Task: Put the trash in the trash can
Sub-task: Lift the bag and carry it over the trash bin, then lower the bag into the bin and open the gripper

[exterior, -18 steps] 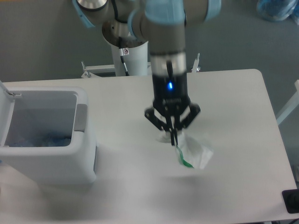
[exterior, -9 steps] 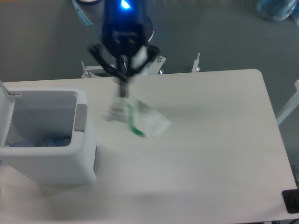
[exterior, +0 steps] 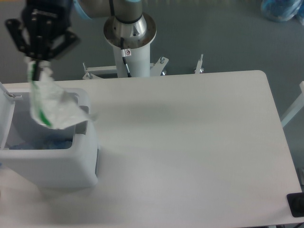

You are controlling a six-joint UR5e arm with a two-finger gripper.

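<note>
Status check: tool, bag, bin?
Tool shut on plastic bag. Bag hanging over open trash can. Bluish item already inside. Nothing blocking the drop.

The top edge cuts off the gripper (exterior: 36, 59) above its jaws, so the arm carrying it is mostly out of view. The hanging bag (exterior: 53, 108) hides part of the trash can (exterior: 71, 156) opening. Inside, a bluish shape, perhaps the bottle (exterior: 47, 142), is too dim to identify. The can's lid (exterior: 5, 116) is cropped at the left edge.
</note>
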